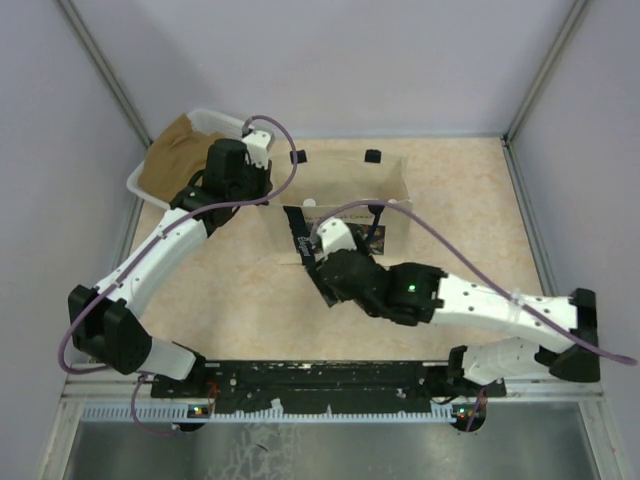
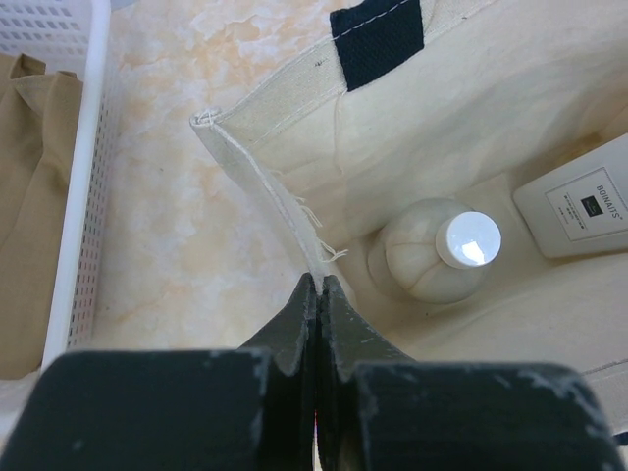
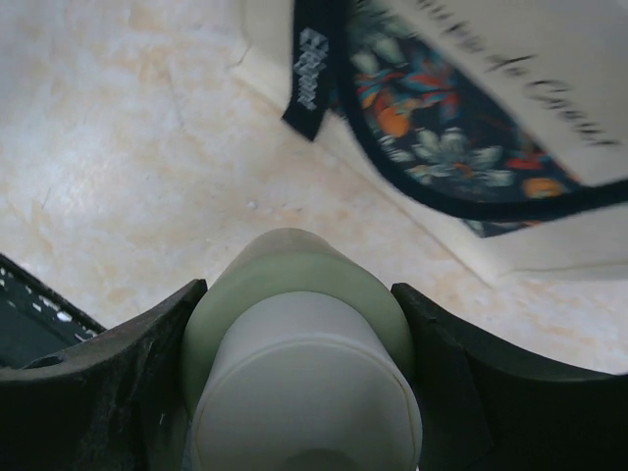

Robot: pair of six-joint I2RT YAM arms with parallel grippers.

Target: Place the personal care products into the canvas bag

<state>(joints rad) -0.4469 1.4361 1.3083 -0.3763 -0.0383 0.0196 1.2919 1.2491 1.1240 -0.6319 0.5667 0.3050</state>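
The white-and-black left arm reached from the near-left corner of the bench toward the far edge. Its wrist was bent downward and its black two-finger left gripper was pressed closed, the tips pinching the rim of the beige canvas bag. The matching right arm stretched low from the near-right corner toward the middle, its right gripper clamped around the pale green cream-capped bottle.

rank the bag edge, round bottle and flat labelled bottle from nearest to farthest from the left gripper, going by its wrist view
1. bag edge: runs right down to the left gripper's closed tips
2. round bottle: inside the bag, just right of the tips
3. flat labelled bottle: inside the bag, far right
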